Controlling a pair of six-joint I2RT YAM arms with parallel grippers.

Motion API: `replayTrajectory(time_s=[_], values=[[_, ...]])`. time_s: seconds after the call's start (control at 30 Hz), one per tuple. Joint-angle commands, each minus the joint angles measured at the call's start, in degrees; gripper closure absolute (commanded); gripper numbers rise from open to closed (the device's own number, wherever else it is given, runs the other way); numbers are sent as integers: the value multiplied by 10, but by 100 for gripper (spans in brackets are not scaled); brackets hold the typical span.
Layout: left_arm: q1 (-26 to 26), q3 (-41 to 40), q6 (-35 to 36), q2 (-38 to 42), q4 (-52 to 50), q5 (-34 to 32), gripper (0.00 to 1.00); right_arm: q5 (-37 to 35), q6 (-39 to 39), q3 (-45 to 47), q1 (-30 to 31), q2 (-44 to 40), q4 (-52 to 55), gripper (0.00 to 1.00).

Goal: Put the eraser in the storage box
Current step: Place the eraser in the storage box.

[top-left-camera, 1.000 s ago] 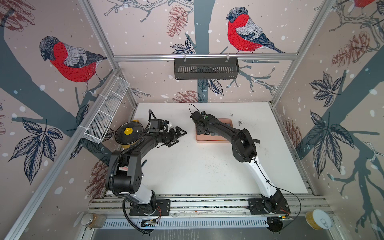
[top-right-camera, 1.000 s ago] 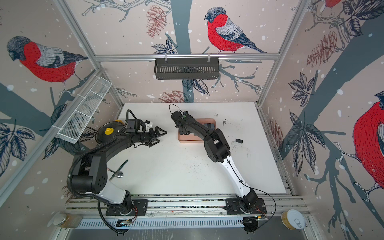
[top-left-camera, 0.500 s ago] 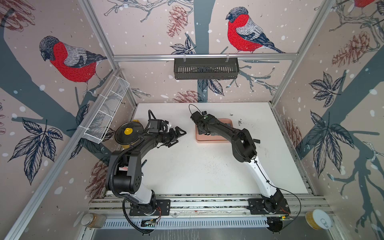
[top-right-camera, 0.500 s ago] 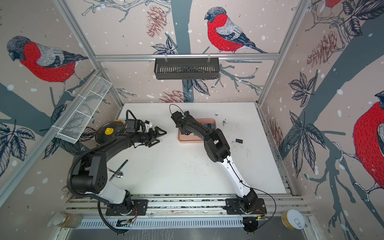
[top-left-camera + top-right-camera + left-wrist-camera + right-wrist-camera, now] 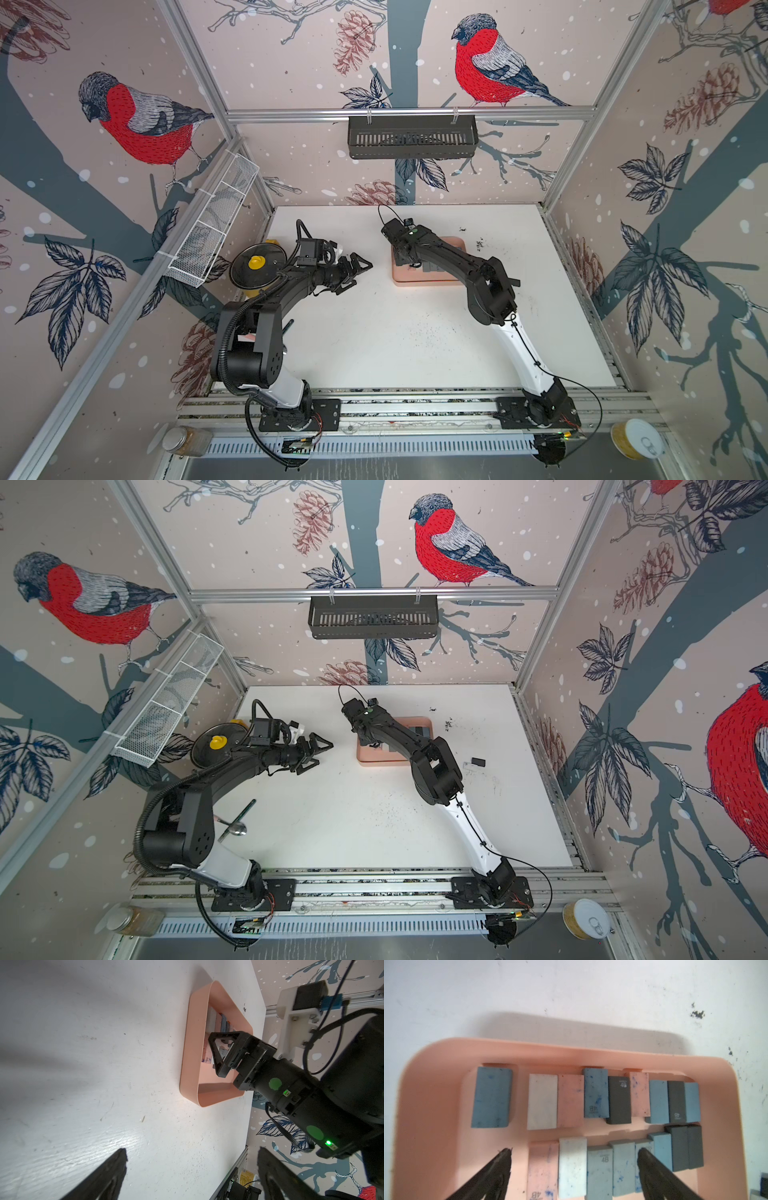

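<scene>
Item, placing step seemingly complete: right gripper (image 5: 574,1153) over the storage box (image 5: 571,1047) toward the table's far edge, fingers spread, empty, above rowed erasers (image 5: 542,1101); left gripper (image 5: 360,275) likewise open; next probably fetching the black eraser (image 5: 478,762) lying toward the table's right edge.

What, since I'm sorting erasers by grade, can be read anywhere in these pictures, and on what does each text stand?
"4B": dark eraser in the storage box.
"4B", upside down: speckled blue eraser.
"4B", upside down: second dark eraser.
"4B": pale grey eraser.
"4B", upside down: pink eraser.
Fine print beside the marks: too blurred to read.
Yellow can label: too small to read.
</scene>
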State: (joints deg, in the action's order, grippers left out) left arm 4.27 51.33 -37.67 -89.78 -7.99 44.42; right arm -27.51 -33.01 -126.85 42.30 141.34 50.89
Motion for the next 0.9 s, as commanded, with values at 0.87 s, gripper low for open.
replayTrajectory(time_s=[0.87], values=[[104, 141, 59, 67, -61, -195, 2, 108, 49, 255, -162, -321, -106, 1]])
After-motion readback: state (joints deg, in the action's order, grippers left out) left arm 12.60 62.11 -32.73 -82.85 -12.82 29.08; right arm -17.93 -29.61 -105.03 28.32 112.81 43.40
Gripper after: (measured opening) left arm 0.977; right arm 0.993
